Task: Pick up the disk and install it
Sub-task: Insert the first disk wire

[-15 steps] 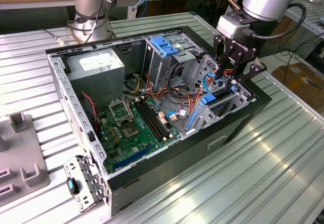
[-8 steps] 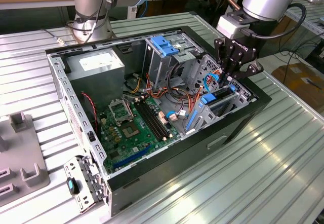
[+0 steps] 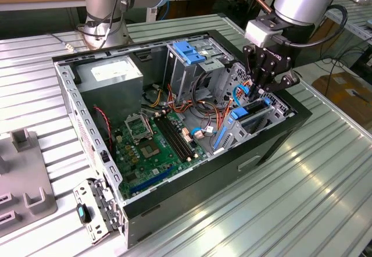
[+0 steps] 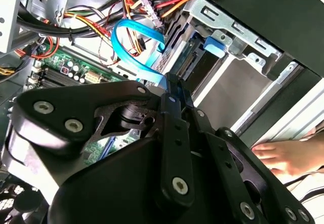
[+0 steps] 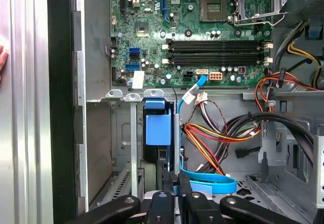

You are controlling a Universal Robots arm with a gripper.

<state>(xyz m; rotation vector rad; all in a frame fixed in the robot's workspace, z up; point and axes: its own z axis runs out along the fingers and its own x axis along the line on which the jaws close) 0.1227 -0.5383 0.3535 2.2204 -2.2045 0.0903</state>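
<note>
gripper (image 3: 257,96): on the arm's end, at about the height of the computer case's open top, at the case's end toward the exterior view's right, over the drive bay (image 4: 238,34).
fingers (image 5: 167,188): drawn together with only a sliver between them, nothing clearly gripped.
disk (image 5: 158,125): standing on edge in the drive bay slot, blue rail end showing, right at the fingertips; can't tell whether they touch.
drive bay: metal cage in the case corner, hard against the case wall, disk seated in it.
blue cable (image 4: 132,44): curves just beside the fingers and runs off toward the motherboard (image 3: 154,143).
motherboard: flat on the case floor, well apart from the gripper.
blue bracket (image 3: 192,50): on top of the tall cage mid-case, apart from the gripper.
hand (image 4: 283,155): a person's, resting outside the case wall, near the bay.
table (image 3: 325,199): ribbed metal, with the case lying on its side on it.
grey fixture (image 3: 26,175): at the exterior view's left edge, well apart from the case.
</note>
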